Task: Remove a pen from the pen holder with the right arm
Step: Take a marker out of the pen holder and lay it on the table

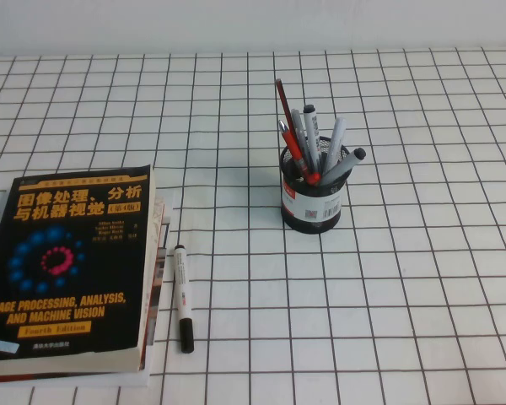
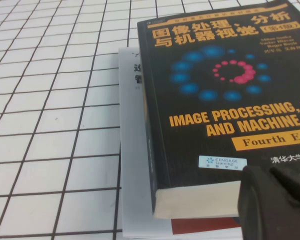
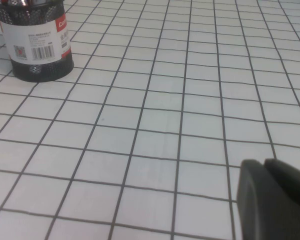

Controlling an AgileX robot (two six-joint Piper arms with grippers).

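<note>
Black mesh pen holder (image 1: 312, 201) stands mid-table (image 1: 422, 304) with its pens (image 1: 310, 135) fanned upward. The right gripper (image 3: 271, 200) hovers low and well short of it, closed and empty. It likely needs to open, rise above the tips, and pinch one outlying pen. Bare table surrounds the holder. The left gripper (image 2: 275, 200) is parked over the textbook (image 1: 67, 261), near a loose marker (image 1: 182, 295).

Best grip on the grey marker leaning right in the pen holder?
Grey marker: pinch its capped end from the right, likely; it tilts out over the pen holder rim, clear of the rest. Right gripper shut, apart from holder; left gripper by the textbook.
</note>
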